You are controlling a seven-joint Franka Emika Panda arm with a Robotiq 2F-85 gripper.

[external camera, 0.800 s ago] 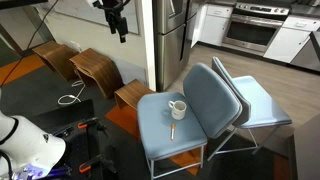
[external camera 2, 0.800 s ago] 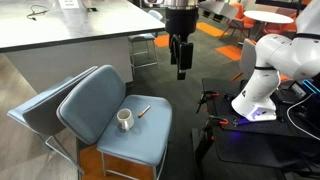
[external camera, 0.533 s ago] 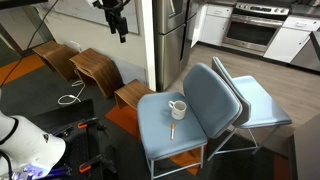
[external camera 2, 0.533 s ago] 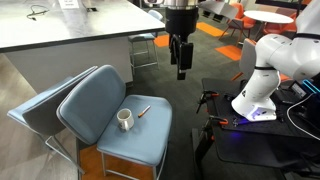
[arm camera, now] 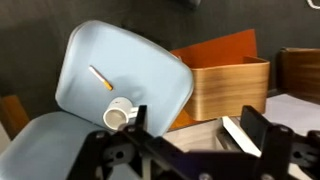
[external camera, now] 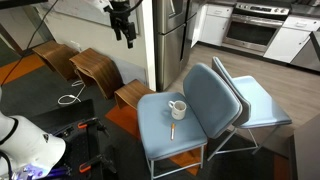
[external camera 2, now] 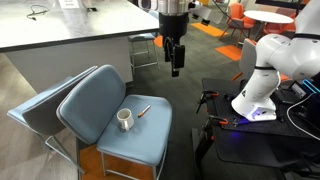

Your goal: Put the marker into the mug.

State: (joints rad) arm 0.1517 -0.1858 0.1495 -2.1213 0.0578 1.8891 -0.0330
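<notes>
Wrist view: gripper (arm camera: 190, 135) jaws spread wide, nothing held, high above chair seat (arm camera: 150, 55). Marker (arm camera: 99, 77) lies flat on seat near mug (arm camera: 117, 114), not touching. Best approach: centre over marker middle, turn fingers across shaft, descend clear of mug.

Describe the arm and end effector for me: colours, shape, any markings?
The arm is glossy white, built of rounded, bulbous links. The end effector is black, with two blocky, angular fingers on linkages. No markings are legible at this size.
</notes>
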